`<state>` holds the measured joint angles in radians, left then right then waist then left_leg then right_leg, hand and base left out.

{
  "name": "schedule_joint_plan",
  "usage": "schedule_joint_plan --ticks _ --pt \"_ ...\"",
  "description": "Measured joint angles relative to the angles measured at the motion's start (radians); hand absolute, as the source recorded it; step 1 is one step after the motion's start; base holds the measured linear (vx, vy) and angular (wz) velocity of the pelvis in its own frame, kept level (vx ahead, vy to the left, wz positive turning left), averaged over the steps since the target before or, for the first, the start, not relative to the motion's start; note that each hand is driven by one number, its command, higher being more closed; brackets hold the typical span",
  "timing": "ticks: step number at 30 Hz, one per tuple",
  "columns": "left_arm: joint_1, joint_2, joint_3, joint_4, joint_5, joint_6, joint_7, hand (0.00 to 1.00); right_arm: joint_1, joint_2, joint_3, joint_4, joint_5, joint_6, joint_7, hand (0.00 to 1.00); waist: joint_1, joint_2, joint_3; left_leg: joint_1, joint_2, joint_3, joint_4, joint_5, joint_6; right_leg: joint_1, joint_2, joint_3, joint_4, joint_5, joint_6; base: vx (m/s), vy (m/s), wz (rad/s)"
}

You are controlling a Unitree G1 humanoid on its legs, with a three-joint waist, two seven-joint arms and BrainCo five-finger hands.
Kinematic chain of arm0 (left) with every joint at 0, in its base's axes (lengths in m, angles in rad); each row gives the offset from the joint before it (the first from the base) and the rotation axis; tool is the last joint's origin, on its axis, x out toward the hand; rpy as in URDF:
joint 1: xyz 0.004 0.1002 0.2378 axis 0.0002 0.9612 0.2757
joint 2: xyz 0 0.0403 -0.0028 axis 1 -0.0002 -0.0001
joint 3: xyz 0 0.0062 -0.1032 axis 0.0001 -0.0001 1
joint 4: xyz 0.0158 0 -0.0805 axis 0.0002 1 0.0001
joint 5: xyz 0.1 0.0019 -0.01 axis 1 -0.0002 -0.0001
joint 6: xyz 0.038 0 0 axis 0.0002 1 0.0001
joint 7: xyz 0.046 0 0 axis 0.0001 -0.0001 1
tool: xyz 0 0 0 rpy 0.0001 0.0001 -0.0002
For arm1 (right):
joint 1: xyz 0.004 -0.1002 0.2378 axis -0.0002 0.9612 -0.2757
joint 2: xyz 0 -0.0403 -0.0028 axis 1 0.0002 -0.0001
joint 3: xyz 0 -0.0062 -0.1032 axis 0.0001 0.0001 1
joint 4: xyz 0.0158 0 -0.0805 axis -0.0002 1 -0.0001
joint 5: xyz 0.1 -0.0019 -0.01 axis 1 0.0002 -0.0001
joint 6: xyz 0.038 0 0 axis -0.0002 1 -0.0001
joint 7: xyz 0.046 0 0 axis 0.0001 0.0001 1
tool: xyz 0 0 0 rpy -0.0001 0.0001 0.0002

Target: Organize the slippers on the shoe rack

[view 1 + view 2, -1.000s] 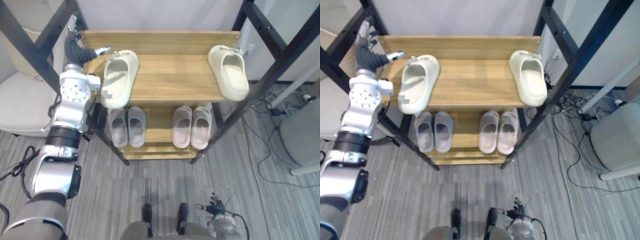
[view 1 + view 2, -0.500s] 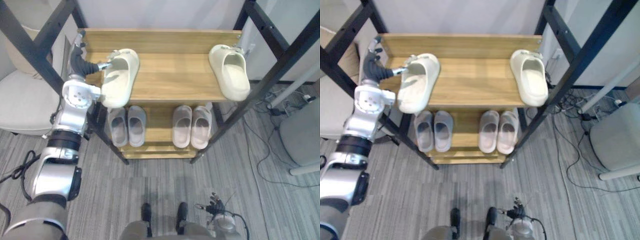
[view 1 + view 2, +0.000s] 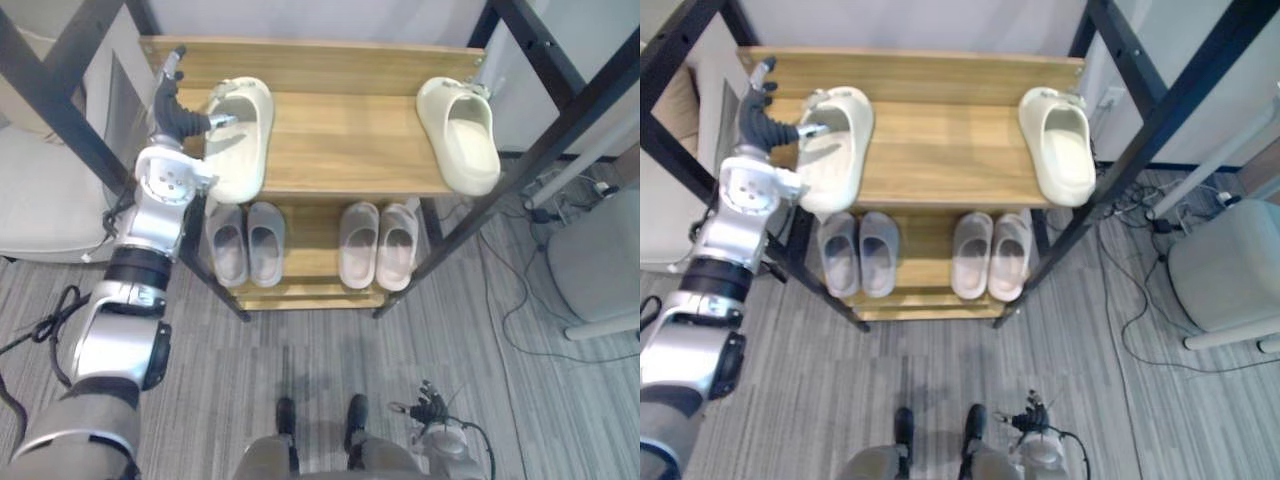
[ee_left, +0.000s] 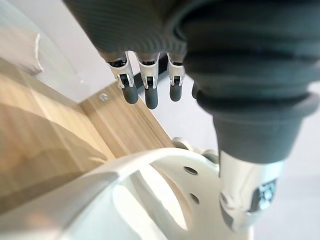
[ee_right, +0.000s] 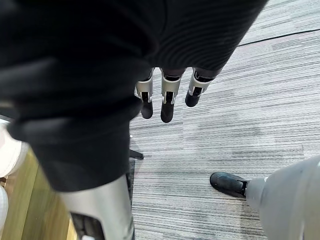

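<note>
A cream slipper [image 3: 238, 140] lies at the left end of the wooden shoe rack's top shelf [image 3: 340, 140], toe to the back and heel at the front edge. My left hand [image 3: 175, 115] is just left of it, open, fingers straight toward the back and the thumb reaching over the slipper's rim [image 4: 165, 170] into its opening. The second cream slipper [image 3: 460, 135] lies at the shelf's right end. Two greyish pairs [image 3: 247, 242] [image 3: 378, 243] stand side by side on the lower shelf. My right hand [image 3: 430, 408] hangs low over the carpet, its fingers [image 5: 167, 100] relaxed and holding nothing.
Black slanted frame posts [image 3: 70, 95] [image 3: 560, 120] flank the rack on both sides. A pale cushioned seat [image 3: 40, 190] stands to the left. A grey rounded object [image 3: 600, 270] and loose cables [image 3: 520, 300] lie on the striped carpet to the right.
The whole view has shifted slightly. My left hand has moved down beside the left cream slipper, and its thumb now reaches over the rim into the opening. The right hand has stayed put.
</note>
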<state>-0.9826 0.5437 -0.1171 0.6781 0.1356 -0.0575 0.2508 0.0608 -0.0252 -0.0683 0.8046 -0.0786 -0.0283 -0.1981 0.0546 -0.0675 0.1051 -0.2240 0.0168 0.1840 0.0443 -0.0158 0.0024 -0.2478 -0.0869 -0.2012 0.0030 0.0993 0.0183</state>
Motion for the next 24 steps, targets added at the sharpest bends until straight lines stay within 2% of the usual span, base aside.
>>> schedule_joint_plan --ticks 7,8,12,19,24 --pt "-0.032 -0.004 0.000 0.004 -0.001 0.001 0.001 0.00 -0.016 0.009 -0.006 0.000 0.000 0.001 -0.001 0.00 0.003 -0.002 0.006 -0.026 0.015 0.028 0.024 -0.015 -0.002 -0.030 0.014 0.027 0.001 0.011 -0.011 0.00 -0.017 -0.13" --pt "-0.035 -0.005 0.000 0.005 -0.001 0.001 0.001 1.00 -0.021 0.010 -0.007 0.000 0.000 0.002 -0.001 0.00 0.002 -0.003 0.011 -0.026 0.020 0.033 0.031 -0.017 -0.007 -0.030 0.017 0.032 0.001 0.013 -0.012 0.01 -0.025 -0.12" --pt "-0.060 -0.009 0.001 0.030 0.000 0.002 -0.001 1.00 -0.023 0.012 -0.008 0.000 0.001 0.004 -0.004 0.00 0.003 -0.002 0.021 -0.026 0.027 0.044 0.032 -0.018 -0.009 -0.031 0.026 0.045 -0.008 0.020 -0.018 0.01 -0.027 -0.10" --pt "-0.150 0.018 0.003 0.113 0.117 0.025 -0.016 1.00 -0.052 0.013 -0.008 0.000 0.001 0.006 -0.009 0.00 0.002 0.000 0.032 -0.038 0.039 0.070 0.035 -0.022 -0.005 -0.051 0.038 0.071 -0.014 0.041 -0.018 -0.01 -0.023 -0.12" --pt "-0.166 0.019 0.001 0.122 0.159 0.029 -0.021 1.00 -0.063 0.012 -0.010 -0.001 0.004 0.006 -0.009 0.00 -0.002 0.000 0.032 -0.039 0.047 0.077 0.039 -0.020 -0.009 -0.049 0.047 0.075 -0.030 0.057 -0.015 0.02 -0.019 -0.06"
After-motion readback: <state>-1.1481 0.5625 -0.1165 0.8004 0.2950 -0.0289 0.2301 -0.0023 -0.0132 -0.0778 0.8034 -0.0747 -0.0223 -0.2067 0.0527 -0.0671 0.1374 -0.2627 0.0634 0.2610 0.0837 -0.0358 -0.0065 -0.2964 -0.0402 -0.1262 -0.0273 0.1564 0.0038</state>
